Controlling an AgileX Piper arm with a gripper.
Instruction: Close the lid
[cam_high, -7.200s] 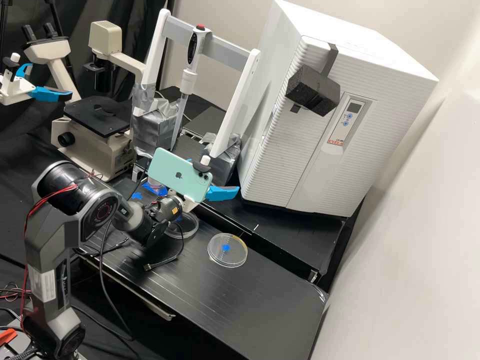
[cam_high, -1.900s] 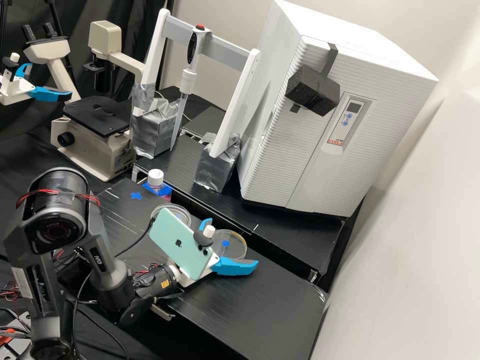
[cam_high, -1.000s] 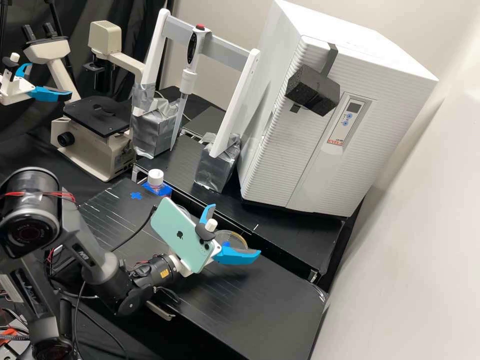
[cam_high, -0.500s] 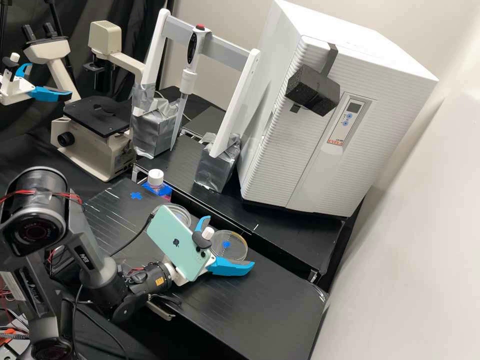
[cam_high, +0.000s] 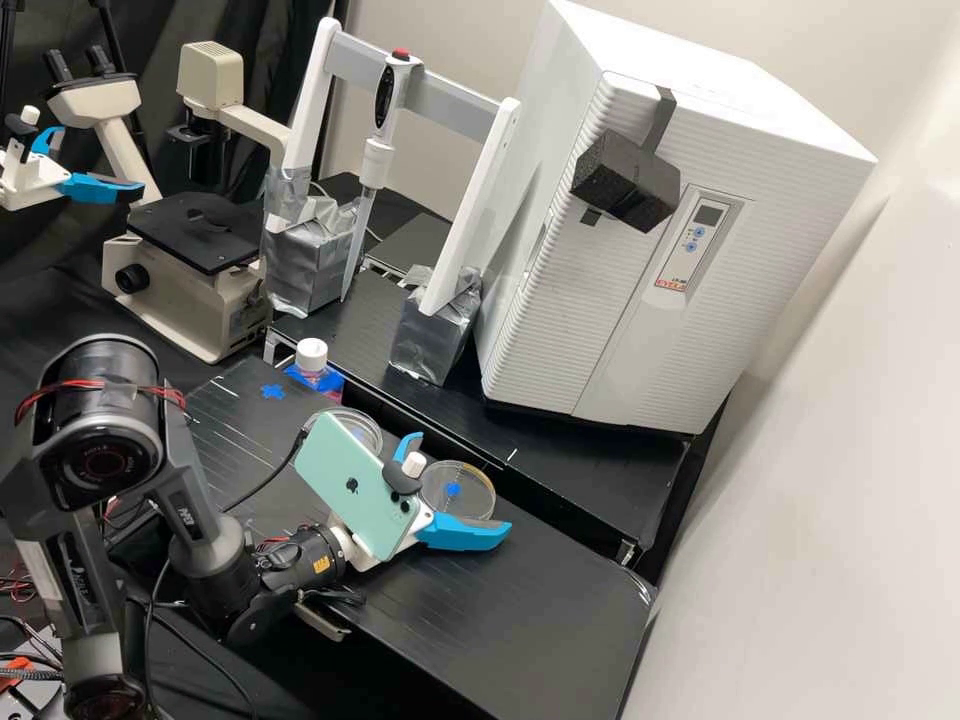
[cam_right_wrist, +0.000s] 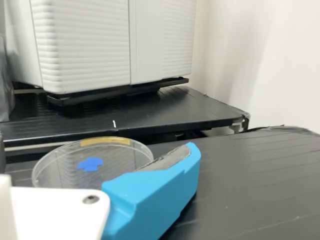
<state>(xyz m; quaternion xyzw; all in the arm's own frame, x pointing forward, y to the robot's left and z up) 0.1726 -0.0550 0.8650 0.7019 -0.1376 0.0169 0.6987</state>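
Jaws spread wide

High view: gripper (cam_high: 461, 482) near clear dish (cam_high: 472, 498) with blue mark, flat on black bench (cam_high: 520, 610); second dish (cam_high: 369, 425) partly behind phone (cam_high: 350, 490). Wrist view: blue finger (cam_right_wrist: 155, 192) overlaps clear dish's edge; white cabinet (cam_right_wrist: 90, 50) beyond.

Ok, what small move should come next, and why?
I'd probably ease the open gripper slightly toward the clear round dish with the blue mark showing in it, keeping both sides clear of its rim. The fingers are spread wide, and one finger crosses the dish's edge in the wrist view, so alignment seems worth refining.
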